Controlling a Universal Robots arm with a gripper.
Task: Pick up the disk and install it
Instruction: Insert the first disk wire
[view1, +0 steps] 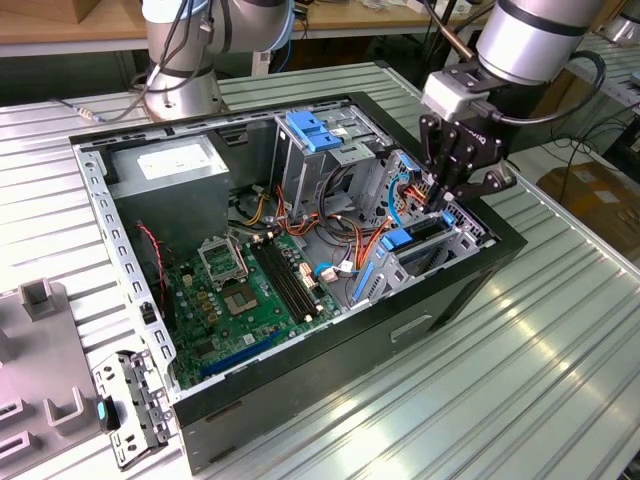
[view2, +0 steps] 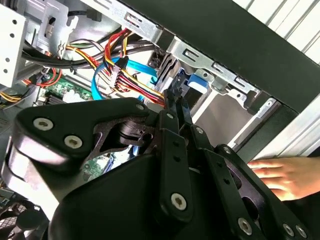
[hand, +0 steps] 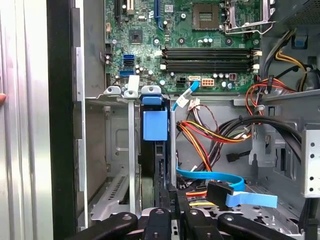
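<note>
Gripper (view1: 452, 196) clamps the disk (hand: 159, 165) by its thin edges, standing on edge in the drive cage (hand: 131, 150) slot. We judge it heavy, rigid, shock-sensitive; its blue rails (hand: 155, 125) grip best.

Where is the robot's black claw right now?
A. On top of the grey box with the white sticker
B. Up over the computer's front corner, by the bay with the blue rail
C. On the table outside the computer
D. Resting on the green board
B: in the exterior view the gripper hangs over the case's front corner, just above the bay with the blue rail.
</note>
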